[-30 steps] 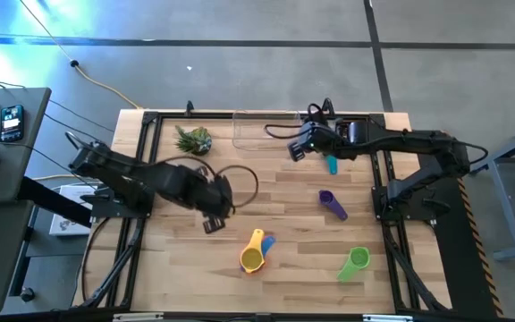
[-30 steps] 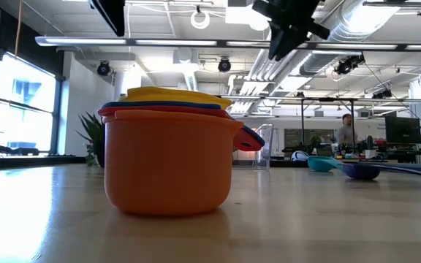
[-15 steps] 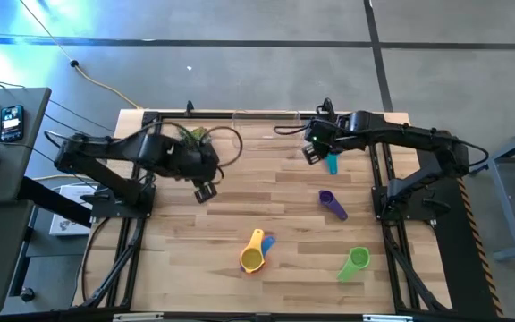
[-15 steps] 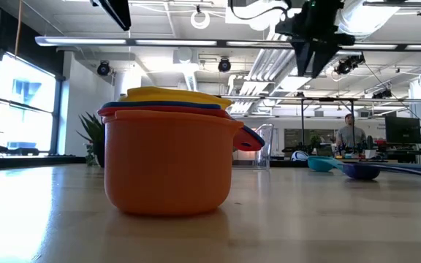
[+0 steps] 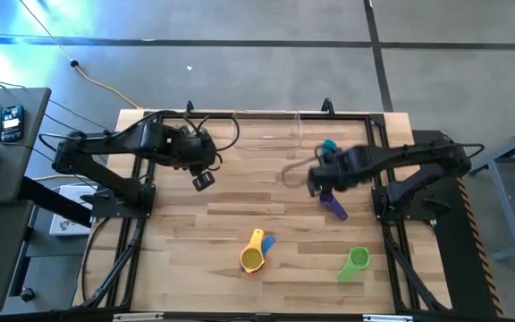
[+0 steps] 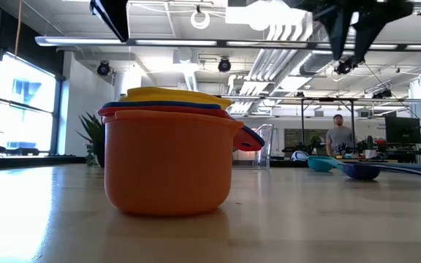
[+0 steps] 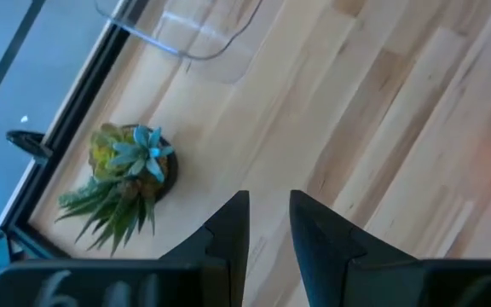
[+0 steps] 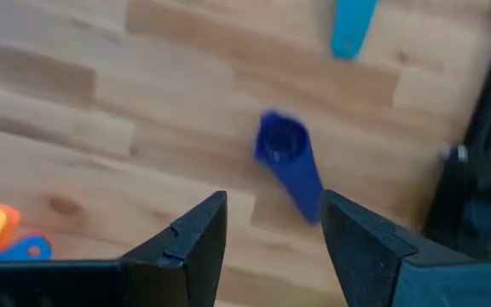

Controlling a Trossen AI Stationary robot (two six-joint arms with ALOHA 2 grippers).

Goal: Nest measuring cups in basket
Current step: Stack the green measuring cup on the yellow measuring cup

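Note:
A nested stack of measuring cups point(image 5: 253, 256), orange outermost point(image 6: 167, 164) with red, blue and yellow rims showing, stands on the table near its near edge. The green cup point(image 5: 354, 261), purple cup point(image 5: 333, 206) and teal cup point(image 5: 329, 146) lie singly on the right half. The clear basket point(image 5: 266, 132) sits at the far edge. My right gripper point(image 5: 315, 185) hovers open above the purple cup point(image 8: 284, 158), touching nothing. My left gripper point(image 5: 203, 181) hangs open by a narrow gap point(image 7: 269, 198) over bare wood near the plant.
A small spiky green plant point(image 7: 126, 170) stands at the far left, left of the basket point(image 7: 186, 26); my left arm covers it in the high view. A black frame point(image 5: 150, 116) borders the table. Bare wood point(image 5: 266, 192) lies between the two grippers. A person point(image 6: 336, 135) stands far behind the table.
My left gripper drew back from beside the cup stack toward the far-left, ending near the plant. My right gripper swung from the basket's right end toward the near edge and now hangs above the purple cup. The cups kept their places.

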